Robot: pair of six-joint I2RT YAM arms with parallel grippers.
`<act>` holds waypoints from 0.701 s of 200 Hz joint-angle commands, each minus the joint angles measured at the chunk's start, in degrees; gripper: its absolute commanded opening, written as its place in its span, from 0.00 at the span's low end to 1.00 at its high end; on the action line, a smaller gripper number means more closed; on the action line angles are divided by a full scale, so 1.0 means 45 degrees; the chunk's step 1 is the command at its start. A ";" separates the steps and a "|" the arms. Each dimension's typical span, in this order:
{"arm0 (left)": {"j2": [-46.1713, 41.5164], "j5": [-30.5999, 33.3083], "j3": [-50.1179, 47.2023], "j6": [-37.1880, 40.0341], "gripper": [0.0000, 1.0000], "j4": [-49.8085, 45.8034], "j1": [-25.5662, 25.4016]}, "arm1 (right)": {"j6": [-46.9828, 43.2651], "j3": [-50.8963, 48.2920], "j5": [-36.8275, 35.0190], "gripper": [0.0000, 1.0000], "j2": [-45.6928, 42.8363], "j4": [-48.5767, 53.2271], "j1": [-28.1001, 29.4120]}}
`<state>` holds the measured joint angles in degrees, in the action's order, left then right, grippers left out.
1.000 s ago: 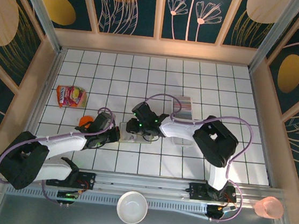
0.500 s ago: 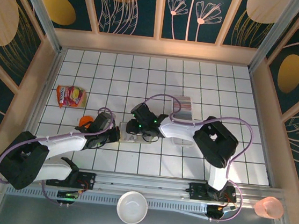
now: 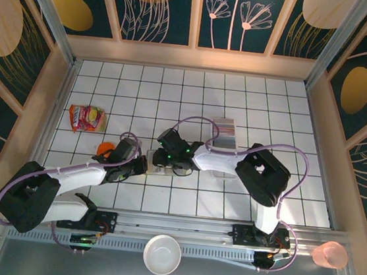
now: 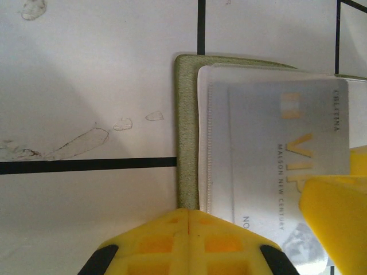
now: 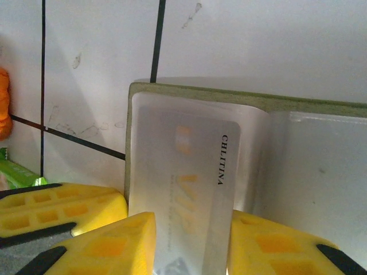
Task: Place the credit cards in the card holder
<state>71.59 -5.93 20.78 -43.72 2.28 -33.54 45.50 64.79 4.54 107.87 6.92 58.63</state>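
The olive-green card holder point(image 3: 156, 163) lies open on the tiles, its pale inside up point(image 5: 309, 160) and its green edge point(image 4: 186, 137) showing. My right gripper point(image 5: 189, 229) is partly open around a silver VIP credit card point(image 5: 183, 183), gripping its long sides, with the card's front end lying over the holder's left pocket. From the left wrist the same card point(image 4: 287, 154) lies on the white lining. My left gripper point(image 4: 189, 215) is shut, its tips at the holder's green edge. More credit cards point(image 3: 224, 125) stand in a row behind the right arm.
A clear tray point(image 3: 221, 144) holds the card row at centre back. A red-orange snack packet point(image 3: 87, 118) and a small orange thing point(image 3: 106, 147) lie to the left. A white bowl point(image 3: 161, 254) and a pink cup point(image 3: 329, 255) sit off the tiles, near the arm bases.
The right gripper has shifted slightly left with the card over the holder. The left arm has not visibly moved.
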 commanded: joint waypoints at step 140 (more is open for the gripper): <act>0.0044 -0.0215 -0.0106 -0.0024 0.00 0.0078 -0.0044 | 0.0251 0.0220 -0.0444 0.29 0.0089 0.0539 0.0215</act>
<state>71.61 -5.98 20.71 -43.72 2.46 -33.54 45.74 64.88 2.63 107.22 9.63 58.74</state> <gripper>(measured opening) 0.039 0.292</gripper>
